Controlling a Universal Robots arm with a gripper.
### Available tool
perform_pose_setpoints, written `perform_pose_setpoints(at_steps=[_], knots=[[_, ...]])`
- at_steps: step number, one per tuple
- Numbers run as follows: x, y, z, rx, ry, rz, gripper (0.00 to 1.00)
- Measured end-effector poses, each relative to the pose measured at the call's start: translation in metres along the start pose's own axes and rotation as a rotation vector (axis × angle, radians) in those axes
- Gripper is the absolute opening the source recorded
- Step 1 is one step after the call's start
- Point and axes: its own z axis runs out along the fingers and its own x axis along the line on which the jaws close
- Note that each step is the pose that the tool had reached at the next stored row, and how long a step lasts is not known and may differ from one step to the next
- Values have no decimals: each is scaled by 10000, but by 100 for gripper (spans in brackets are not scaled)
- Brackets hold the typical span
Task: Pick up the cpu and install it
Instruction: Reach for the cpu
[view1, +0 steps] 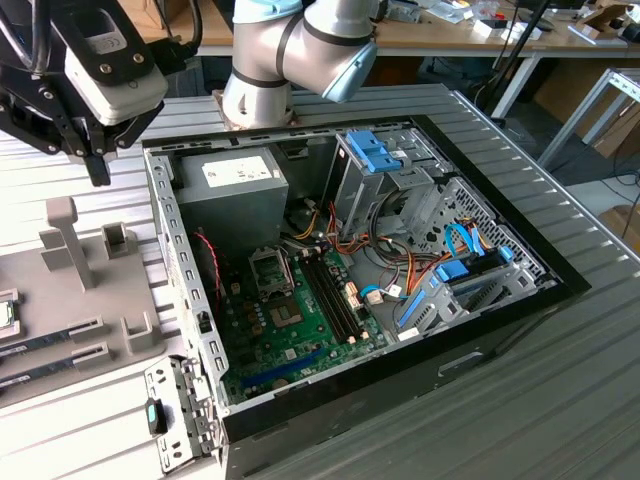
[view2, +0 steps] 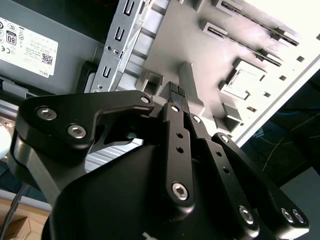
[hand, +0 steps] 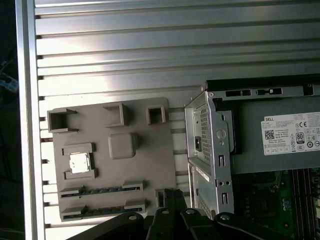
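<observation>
The cpu (hand: 79, 162), a small silvery square chip, lies in a recess of the grey holder tray (hand: 145, 150) beside the open computer case (view1: 500, 330). It also appears in the second wrist view (view2: 240, 81) and at the exterior view's left edge (view1: 6, 316). My gripper (view1: 97, 170) hangs well above the tray's upright posts, off to one side of the chip. Its black fingers (view2: 176, 107) meet at the tips with nothing between them, as the first wrist view (hand: 170, 196) also shows. The silvery socket frame (view1: 270, 272) sits on the green motherboard inside the case.
Two long memory sticks (hand: 100, 191) lie in tray slots next to the cpu. A tall grey post (view1: 66, 240) rises from the tray. The case holds a grey power supply (view1: 230, 185), blue drive brackets (view1: 375, 155) and loose cables. The arm's base (view1: 255, 95) stands behind the case.
</observation>
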Motion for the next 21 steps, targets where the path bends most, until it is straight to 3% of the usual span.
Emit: perform_pose_setpoints(at_steps=[21], knots=[[59,-4,0,0,1,0,11]])
